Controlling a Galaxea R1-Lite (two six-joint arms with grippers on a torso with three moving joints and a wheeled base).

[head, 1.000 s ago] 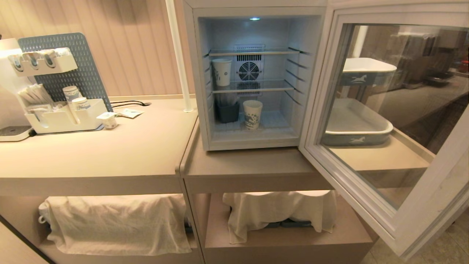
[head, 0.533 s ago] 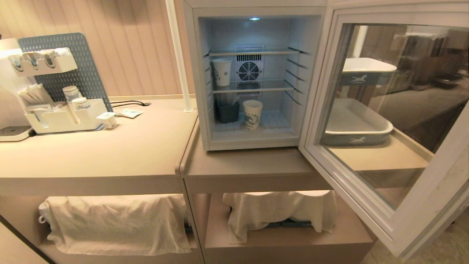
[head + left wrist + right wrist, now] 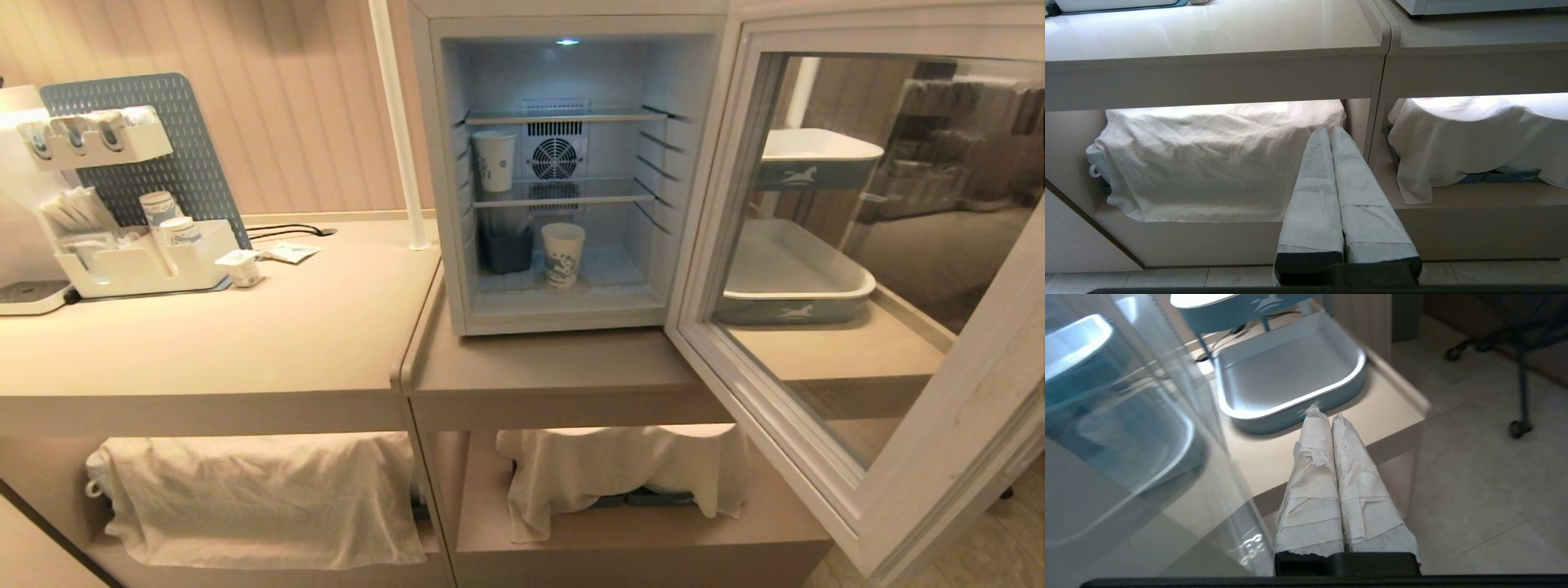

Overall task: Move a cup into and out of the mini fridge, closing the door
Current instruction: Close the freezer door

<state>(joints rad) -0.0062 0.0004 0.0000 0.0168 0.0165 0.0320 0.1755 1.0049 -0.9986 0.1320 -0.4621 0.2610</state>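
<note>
Two grippers are showing only in their own wrist views, both with taped fingers pressed together and gripping nothing. Nearest, the left gripper (image 3: 1331,134) is hanging low in front of the counter, pointing at the white cloth (image 3: 1208,163) draped over the lower shelf. The right gripper (image 3: 1323,414) is sitting just beside the outer glass of the door (image 3: 857,269), its tips aimed toward a blue-sided tray (image 3: 1290,375) on the counter (image 3: 245,343).

In the head view the door is standing wide open at about 3 o'clock. Farther back, at 12 o'clock, the mini fridge (image 3: 563,318) is standing lit — the cup (image 3: 562,254) is sitting upright on its floor, just beside a dark container (image 3: 507,249). Another cup (image 3: 494,161) is resting on the middle wire shelf, left of the fan. At 10 o'clock a white organiser (image 3: 122,261) is holding stacked cups.
</note>
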